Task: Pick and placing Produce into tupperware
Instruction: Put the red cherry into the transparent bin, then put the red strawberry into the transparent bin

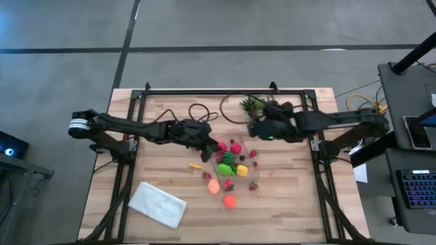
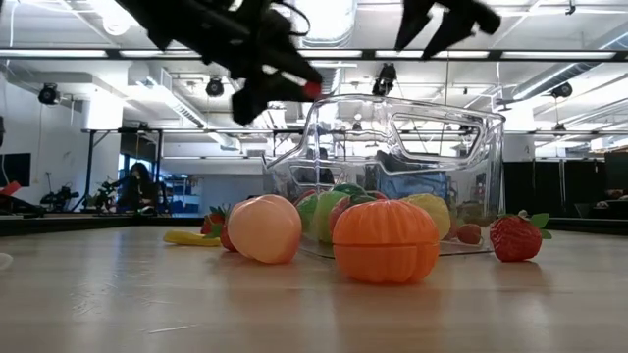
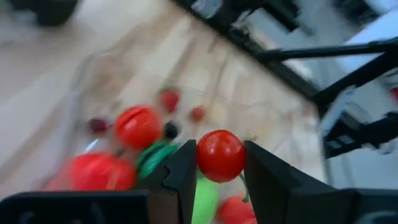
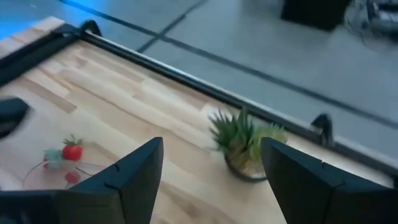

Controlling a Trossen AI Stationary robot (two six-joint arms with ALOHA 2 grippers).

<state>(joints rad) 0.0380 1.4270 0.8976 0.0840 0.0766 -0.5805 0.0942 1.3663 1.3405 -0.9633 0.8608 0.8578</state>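
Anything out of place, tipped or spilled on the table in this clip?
Nothing is damaged. Several pieces of produce lie loose on the table around the tupperware, still unpacked. The left tool grips a red ball.

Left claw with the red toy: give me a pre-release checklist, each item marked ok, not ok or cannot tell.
1. Red ball pinched between both fingers of the left claw: ok.
2. Left claw raised above the tupperware: ok.
3. Claw centred over the container opening: cannot tell.
4. Room left inside among the produce: cannot tell.
5. Right claw open, near the potted plant, away from the drop: ok.
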